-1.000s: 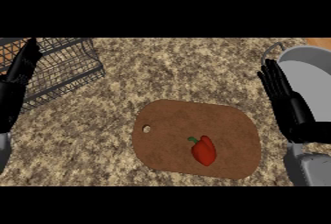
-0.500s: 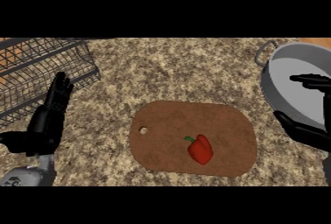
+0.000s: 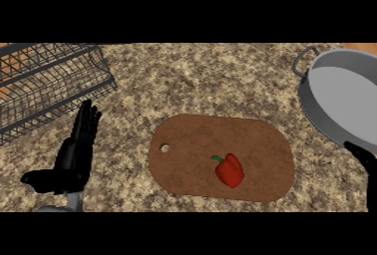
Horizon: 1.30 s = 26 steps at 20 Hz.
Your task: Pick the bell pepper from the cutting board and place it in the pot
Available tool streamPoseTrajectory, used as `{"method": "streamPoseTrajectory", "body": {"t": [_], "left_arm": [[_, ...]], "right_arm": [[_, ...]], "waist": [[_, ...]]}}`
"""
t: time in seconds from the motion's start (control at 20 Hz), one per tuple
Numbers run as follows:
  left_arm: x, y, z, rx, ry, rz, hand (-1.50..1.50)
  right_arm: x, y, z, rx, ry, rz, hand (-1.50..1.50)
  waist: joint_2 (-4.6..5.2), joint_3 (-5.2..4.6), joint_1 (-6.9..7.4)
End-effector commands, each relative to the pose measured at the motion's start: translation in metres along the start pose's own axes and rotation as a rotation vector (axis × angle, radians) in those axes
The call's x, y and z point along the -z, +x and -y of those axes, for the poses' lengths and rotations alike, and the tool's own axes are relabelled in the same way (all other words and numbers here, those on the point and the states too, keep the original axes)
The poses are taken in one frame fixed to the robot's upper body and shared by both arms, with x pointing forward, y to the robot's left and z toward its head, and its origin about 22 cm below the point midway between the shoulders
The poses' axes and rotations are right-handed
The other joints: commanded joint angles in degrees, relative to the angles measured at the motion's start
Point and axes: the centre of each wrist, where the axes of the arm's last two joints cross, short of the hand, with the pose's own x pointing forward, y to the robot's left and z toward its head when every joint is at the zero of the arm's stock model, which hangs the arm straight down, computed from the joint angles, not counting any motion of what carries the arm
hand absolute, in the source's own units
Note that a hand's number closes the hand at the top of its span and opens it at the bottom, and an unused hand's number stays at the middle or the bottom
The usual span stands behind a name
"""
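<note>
Now: bell pepper [image 3: 230, 170] on cutting board [image 3: 197, 143] | left hand [image 3: 70, 167] fingers straight | right hand [image 3: 366, 172] unclear

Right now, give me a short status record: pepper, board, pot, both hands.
pepper: red, lying on the board, untouched
board: brown, between the hands
pot: grey, right of the board, partly out of view
left hand: open, left of the board, holding nothing
right hand: barely in view, lower right, near the pot
basket: wire, upper left

Left hand [image 3: 74, 159]: near left, fingers straight, pointing far, thumb splayed left. Right hand [image 3: 364, 174]: partly visible, right edge.
</note>
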Motion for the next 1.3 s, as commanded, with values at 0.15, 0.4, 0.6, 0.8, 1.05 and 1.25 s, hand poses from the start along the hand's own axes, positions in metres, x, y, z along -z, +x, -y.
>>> {"method": "streamPoseTrajectory", "body": {"t": [0.15,0.4,0.6,0.8,1.05,1.25], "left_arm": [[0.007,-0.010,0.004,-0.012,0.019,0.005,0.00],[0.003,-0.005,0.010,-0.015,-0.016,-0.013,0.00],[-0.004,-0.002,0.000,-0.005,-0.025,-0.007,0.00],[-0.007,-0.008,0.020,-0.010,-0.011,-0.003,0.00],[0.010,0.006,0.008,-0.001,-0.024,0.008,0.00],[0.008,-0.010,0.022,-0.006,-0.009,-0.004,0.00]], "right_arm": [[0.000,0.046,0.000,-0.221,0.289,-0.145,-1.50],[0.000,0.056,0.007,-0.413,0.565,-0.340,-1.50],[0.015,0.067,-0.033,-0.463,0.617,-0.423,-1.50],[0.022,0.072,-0.069,-0.460,0.657,-0.464,-1.50],[0.014,0.068,-0.079,-0.484,0.719,-0.508,-1.50],[0.022,0.046,-0.104,-0.547,0.751,-0.586,-1.50]], "waist": [[0.13,-0.24,-0.80],[0.23,-0.23,-0.01],[0.20,-0.11,1.22],[0.18,-0.04,0.88],[0.11,0.00,0.57],[0.19,-0.01,0.72]]}}
